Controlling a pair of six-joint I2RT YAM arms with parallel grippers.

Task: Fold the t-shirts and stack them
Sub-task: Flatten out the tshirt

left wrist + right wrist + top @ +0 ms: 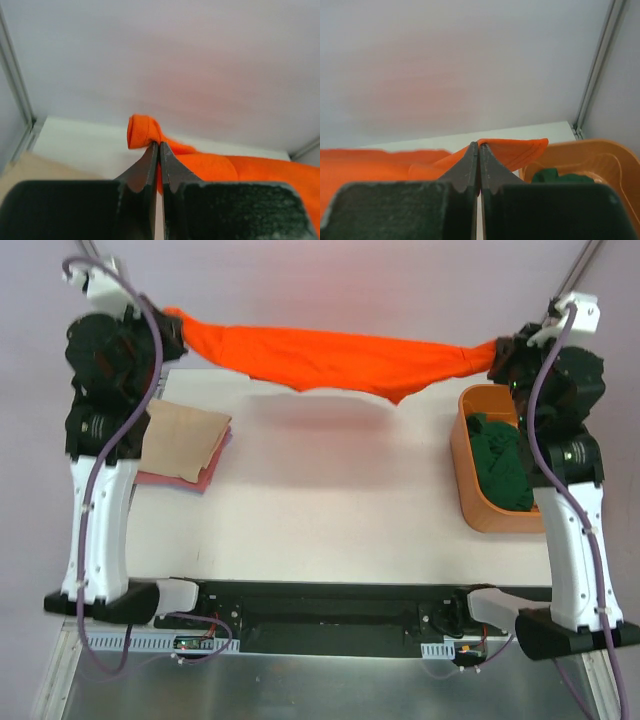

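A bright orange t-shirt (330, 358) hangs stretched above the far side of the table, sagging in the middle. My left gripper (172, 324) is shut on its left end, where a bunched corner (142, 131) sticks out past the fingertips. My right gripper (497, 352) is shut on the right end, and the cloth (517, 149) folds over its tips. A folded beige t-shirt (185, 437) lies on a pink one (190, 478) at the table's left. A dark green t-shirt (503, 460) sits crumpled in the bin.
A rigid orange plastic bin (473, 480) stands at the table's right edge, beside my right arm; its rim (600, 152) also shows in the right wrist view. The white table (330, 500) spreads below the hanging shirt. Metal frame posts rise at the back corners.
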